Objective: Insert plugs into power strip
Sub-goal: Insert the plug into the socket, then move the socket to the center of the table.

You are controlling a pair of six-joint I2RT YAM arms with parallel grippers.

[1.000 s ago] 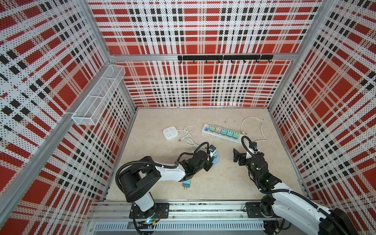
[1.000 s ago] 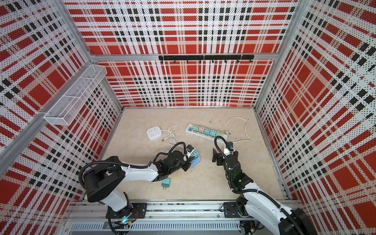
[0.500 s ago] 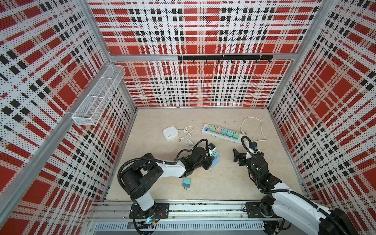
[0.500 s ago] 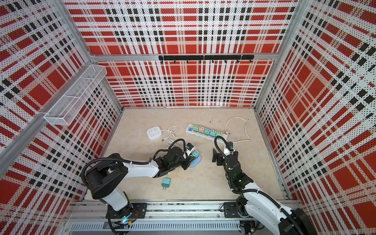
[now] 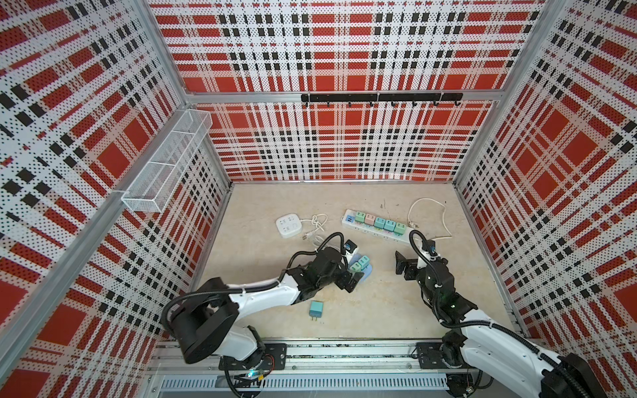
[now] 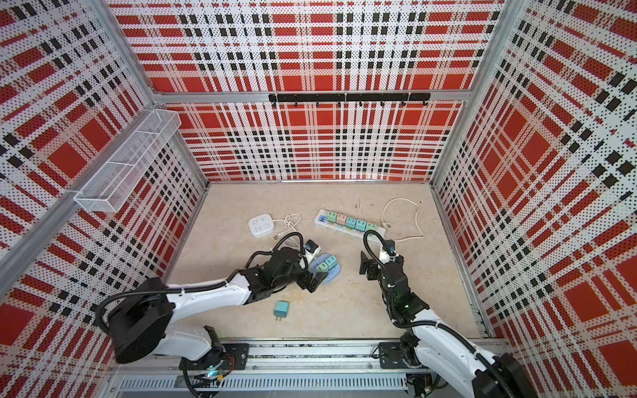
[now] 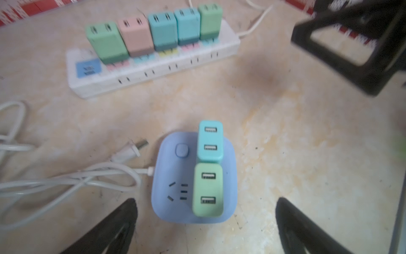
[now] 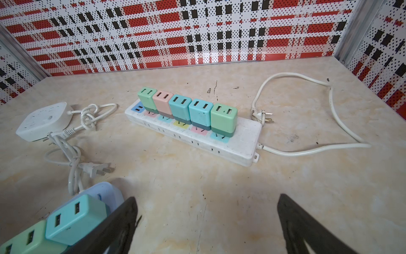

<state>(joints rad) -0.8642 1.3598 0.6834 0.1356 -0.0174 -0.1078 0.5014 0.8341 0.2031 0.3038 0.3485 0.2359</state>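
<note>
A long white power strip (image 5: 387, 236) (image 8: 243, 140) at the back carries several plugs (image 5: 379, 223): mint (image 8: 147, 97), pink (image 8: 163, 102), two teal (image 8: 181, 107), and mint (image 8: 224, 118). Mid-table sits a lavender power cube (image 7: 175, 171) (image 5: 367, 274) with a teal plug (image 7: 209, 140) and a mint plug (image 7: 207, 189) seated in it. My left gripper (image 7: 205, 201) (image 5: 354, 272) stands open, fingers either side of the cube and holding nothing. A loose teal plug (image 5: 315, 309) lies on its side near the front. My right gripper (image 8: 207, 198) (image 5: 403, 267) hangs open over bare table, right of the cube.
A white square power strip (image 5: 289, 224) (image 8: 41, 121) with a knotted cord (image 8: 87, 116) lies at the back left. The long strip's cord (image 8: 329, 110) loops toward the right wall. Perforated plaid walls enclose the table on three sides.
My left gripper has gone from shut to wide open at the lavender cube, and it has risen a little. The right arm has not moved.
</note>
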